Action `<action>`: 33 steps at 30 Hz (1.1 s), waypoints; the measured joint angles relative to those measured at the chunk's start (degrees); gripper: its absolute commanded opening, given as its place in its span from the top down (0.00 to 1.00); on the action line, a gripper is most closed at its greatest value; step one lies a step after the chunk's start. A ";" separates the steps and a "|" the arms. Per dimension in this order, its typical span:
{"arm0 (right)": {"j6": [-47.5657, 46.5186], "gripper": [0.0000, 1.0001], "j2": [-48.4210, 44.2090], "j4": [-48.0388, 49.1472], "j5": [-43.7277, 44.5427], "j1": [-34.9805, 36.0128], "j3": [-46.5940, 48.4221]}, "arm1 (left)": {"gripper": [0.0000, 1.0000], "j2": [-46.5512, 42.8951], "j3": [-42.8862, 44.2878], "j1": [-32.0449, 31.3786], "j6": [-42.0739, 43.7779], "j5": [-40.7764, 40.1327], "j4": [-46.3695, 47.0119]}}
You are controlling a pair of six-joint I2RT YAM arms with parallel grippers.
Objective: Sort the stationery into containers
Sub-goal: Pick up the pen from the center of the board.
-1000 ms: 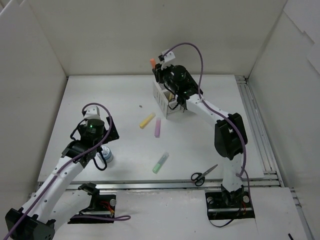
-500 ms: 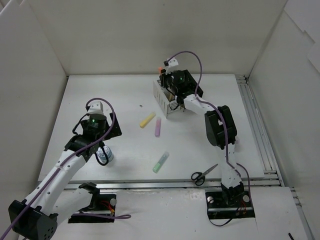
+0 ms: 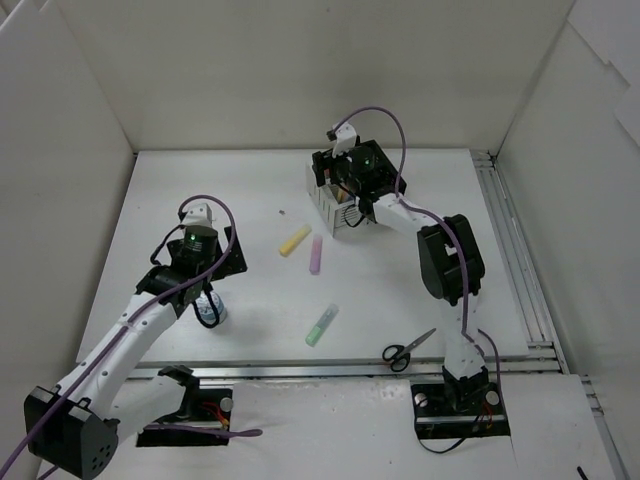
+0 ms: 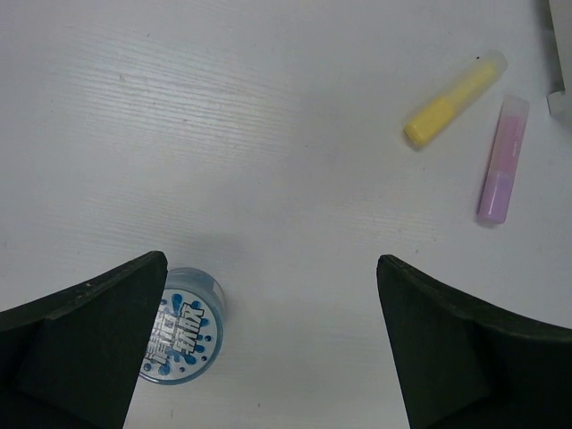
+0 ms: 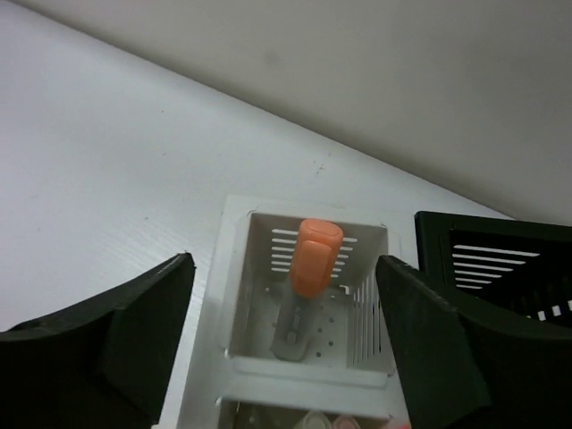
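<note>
A: What does the overhead view give that the wrist cameras do not?

B: The whole table (image 3: 250, 190). The green marker (image 3: 321, 325) and the scissors (image 3: 407, 350) lie toward the near edge, and neither wrist view shows them. Only the right wrist view looks down into the white holder (image 5: 234, 295). There the orange marker (image 5: 310, 261) stands in one compartment, cap up and leaning slightly. The black holder (image 5: 500, 259) adjoins at the right of that view. From overhead the right arm covers part of this.

A: Counts?

B: More than four markers can be seen: three loose on the table and several housed. There is one pair of scissors and one blue-dotted jar (image 4: 183, 326).

A: Long axes?

B: Seen from overhead, the yellow marker (image 3: 294, 241) and the green marker each run near-left to far-right. The purple marker (image 3: 316, 255) runs almost straight near-to-far, just beside the yellow one. The scissors lie with handles near-left and blades pointing far-right.

A: And the hands?

B: The left gripper (image 4: 271, 268) is spread wide and holds nothing, above the table's left half. The jar is partly under the finger (image 4: 80, 349) at the left of its view. The right gripper (image 5: 284, 264) is still opening and empty, over the white holder at the back of the table. The orange marker is below, between its fingers.
</note>
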 measured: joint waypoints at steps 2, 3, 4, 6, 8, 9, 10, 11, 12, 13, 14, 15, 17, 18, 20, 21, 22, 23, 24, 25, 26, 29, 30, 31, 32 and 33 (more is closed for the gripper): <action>-3.56 0.02 -3.63 -2.71 -1.64 0.33 -1.60 | 0.01 0.09 0.00 0.00 0.00 0.04 -0.39; -6.49 0.02 -5.42 -4.55 -2.51 0.66 -1.90 | 0.01 -0.13 0.00 0.00 0.02 0.15 -0.59; -10.34 0.02 -7.56 -7.02 -3.74 1.25 -2.03 | 0.01 -0.48 0.00 0.00 0.02 0.20 -0.79; -17.90 0.02 -11.56 -12.87 -6.21 2.86 -1.97 | 0.01 -1.66 0.00 0.00 0.02 0.33 -1.16; -26.64 0.02 -15.08 -20.52 -8.96 5.25 -0.92 | 0.01 -3.61 -0.09 0.00 0.02 0.37 -1.51; -31.26 0.02 -16.55 -24.06 -10.16 6.43 -0.48 | 0.00 -4.85 -0.24 0.00 0.02 0.37 -1.68; -35.52 0.02 -17.77 -27.23 -11.06 7.48 -0.37 | 0.00 -5.97 -0.37 0.00 0.00 0.35 -2.03; -40.33 0.02 -18.95 -30.86 -11.98 8.72 -0.50 | 0.01 -7.15 -0.50 0.00 -0.02 0.35 -2.43; -45.46 0.02 -19.96 -33.73 -12.63 9.73 -1.03 | 0.01 -8.22 -0.68 0.00 -0.02 0.33 -2.71; -50.93 0.02 -21.00 -36.24 -12.87 10.58 -2.23 | 0.01 -9.22 -0.94 0.00 -0.09 0.31 -2.91; -56.06 0.02 -22.01 -38.49 -12.76 11.15 -4.11 | 0.00 -10.05 -1.33 0.00 -0.24 0.31 -3.02; -60.39 0.02 -22.62 -40.92 -12.28 11.50 -5.64 | 0.00 -10.73 -1.73 0.00 -0.33 0.28 -3.21; -68.41 0.02 -22.60 -46.36 -10.01 12.02 -7.72 | 0.01 -11.50 -2.71 0.00 -0.48 0.22 -3.15; -71.67 0.02 -22.12 -49.22 -8.68 12.37 -8.26 | 0.01 -11.50 -3.28 0.00 -0.50 0.13 -3.23; -76.30 0.02 -20.83 -53.42 -6.69 12.94 -8.28 | 0.00 -10.78 -3.48 0.00 -0.48 0.15 -3.39; -77.92 0.02 -20.20 -54.64 -6.03 13.14 -8.28 | 0.00 -10.08 -3.48 0.00 -0.44 0.15 -3.30; -79.56 0.02 -19.41 -55.71 -5.44 13.31 -8.26 | 0.00 -9.33 -3.48 0.00 -0.42 0.17 -3.30; -80.85 0.02 -18.60 -56.54 -4.94 13.51 -8.17 | 0.00 -8.57 -3.48 0.00 -0.37 0.17 -3.34; -81.83 0.02 -17.59 -57.22 -4.59 13.77 -7.98 | 0.01 -7.87 -3.48 0.00 -0.26 0.17 -3.32; -82.84 0.02 -16.22 -57.79 -4.09 14.01 -7.54 | 0.01 -7.19 -3.48 0.00 -0.11 0.20 -3.34; -83.45 0.02 -14.93 -58.01 -3.89 14.29 -7.10 | 0.01 -6.56 -3.48 0.00 0.09 0.20 -3.34; -84.70 0.02 -10.49 -58.58 -3.45 15.04 -5.03 | 0.01 -5.75 -3.48 0.00 0.63 0.26 -3.30; -85.00 0.02 -9.07 -58.58 -3.41 15.23 -4.37 | 0.00 -5.62 -3.48 0.00 0.74 0.35 -3.28; -85.46 0.02 -7.65 -58.60 -3.45 15.47 -3.78 | 0.01 -5.53 -3.48 0.00 0.87 0.42 -3.28; -85.79 0.02 -6.56 -58.58 -3.63 15.69 -3.43 | 0.01 -5.44 -3.45 0.00 0.96 0.46 -3.28; -86.01 0.02 -5.60 -58.69 -4.00 15.76 -3.19 | 0.00 -5.38 -3.48 0.00 1.07 0.63 -3.28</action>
